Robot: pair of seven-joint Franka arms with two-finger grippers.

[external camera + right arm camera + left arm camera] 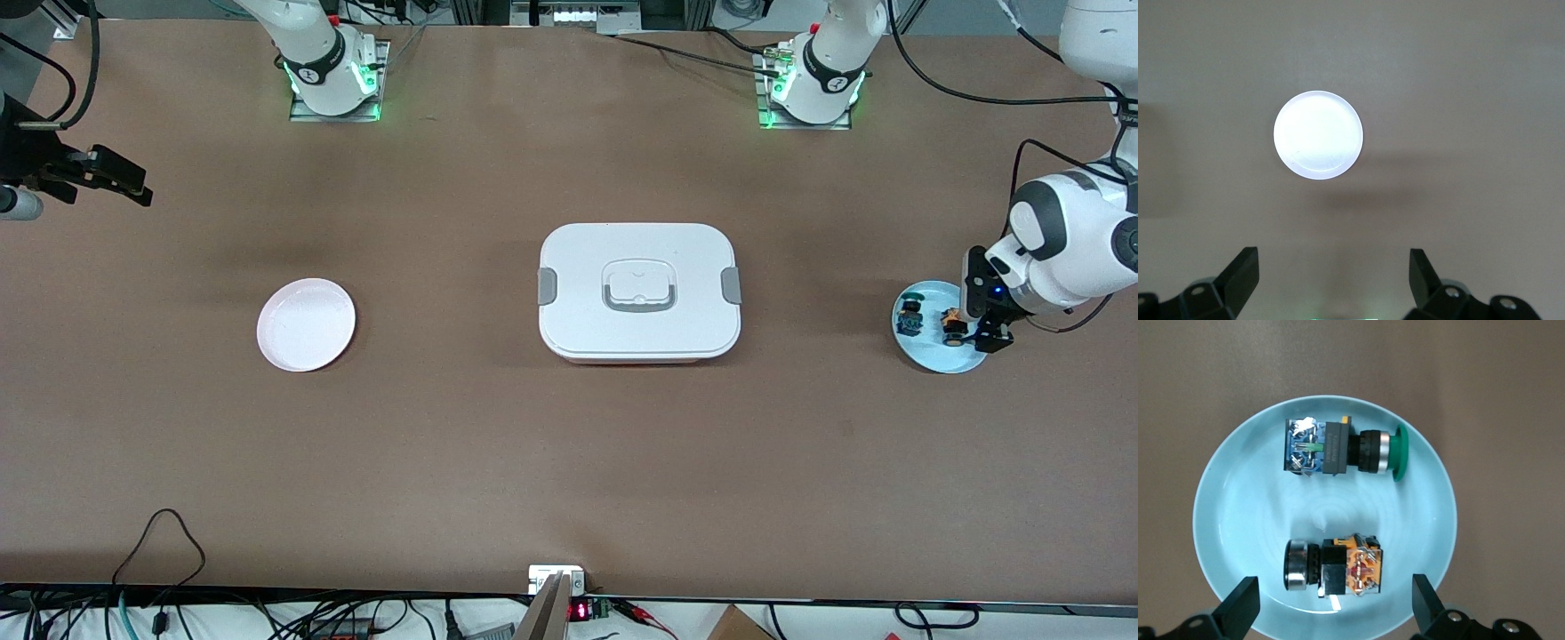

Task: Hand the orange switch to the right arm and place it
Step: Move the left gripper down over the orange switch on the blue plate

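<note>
- While hovering over the light blue plate [925, 354] at the left arm's end of the table, left gripper [973, 322] spread wide, pinching nothing, fingertips [1241, 608] apart on either flank of the orange switch [1335, 567]
- Lying on its side in that plate: orange switch, black body and silvery ring at one end, square orange part at the other, seen in the front view [950, 325] just beside the gripper and not touched by it
- Sharing the plate, apart from the orange switch: green-capped switch [1341, 447], also on its side, blue and green block at one end, round green cap at the other; in the front view [909, 317] lying toward the middle of the table from the orange one
- Farther out, at the middle of the table: white lidded box [639, 292], shut, grey clips at both ends and a grey handle laid flat in the lid
- Toward the right arm's end of the table: round white plate [306, 324], bare, well apart from the box
- Waiting up in the air at the right arm's end of the table: right gripper [107, 178], spread open and holding nothing, white plate [1318, 135] in its wrist view with fingertips [1241, 277] wide apart
</note>
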